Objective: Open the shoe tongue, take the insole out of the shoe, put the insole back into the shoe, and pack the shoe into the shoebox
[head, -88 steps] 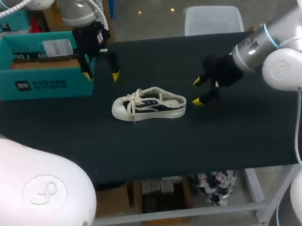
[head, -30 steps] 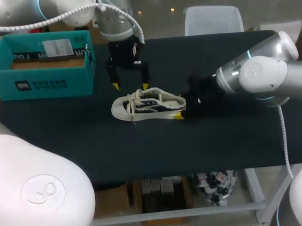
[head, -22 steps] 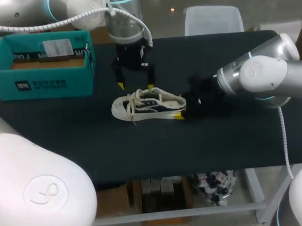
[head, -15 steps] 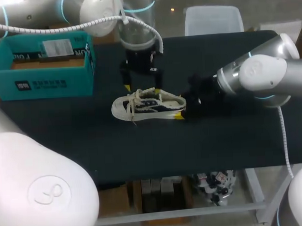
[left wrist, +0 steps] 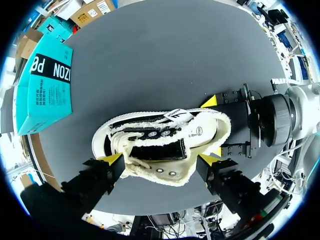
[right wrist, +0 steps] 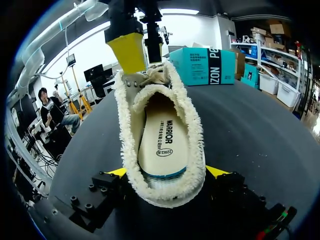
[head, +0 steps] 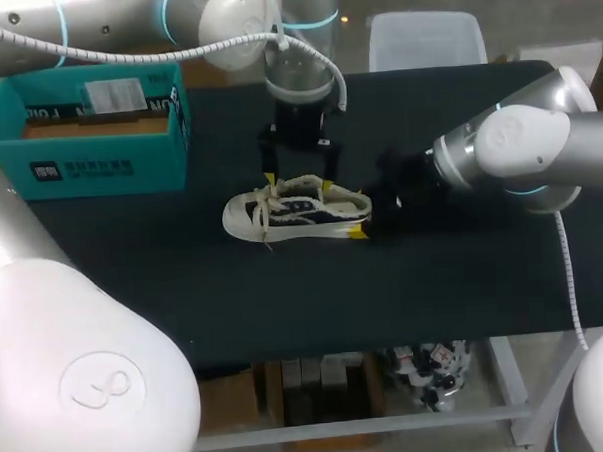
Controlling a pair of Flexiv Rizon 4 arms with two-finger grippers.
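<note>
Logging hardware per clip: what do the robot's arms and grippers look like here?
The left arm and right arm have rounded silver and white links with glowing blue rings at the joints. A white ribbed cable runs along the left one. The left gripper and right gripper are black and boxy, each with two fingers ending in bright yellow tips.

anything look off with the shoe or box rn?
Nothing stands out. The shoe sits upright on the table, with the insole lying flat inside. The box stands upright at the far left. The open left tool straddles the shoe's middle, and the right tool is at the heel.
</note>
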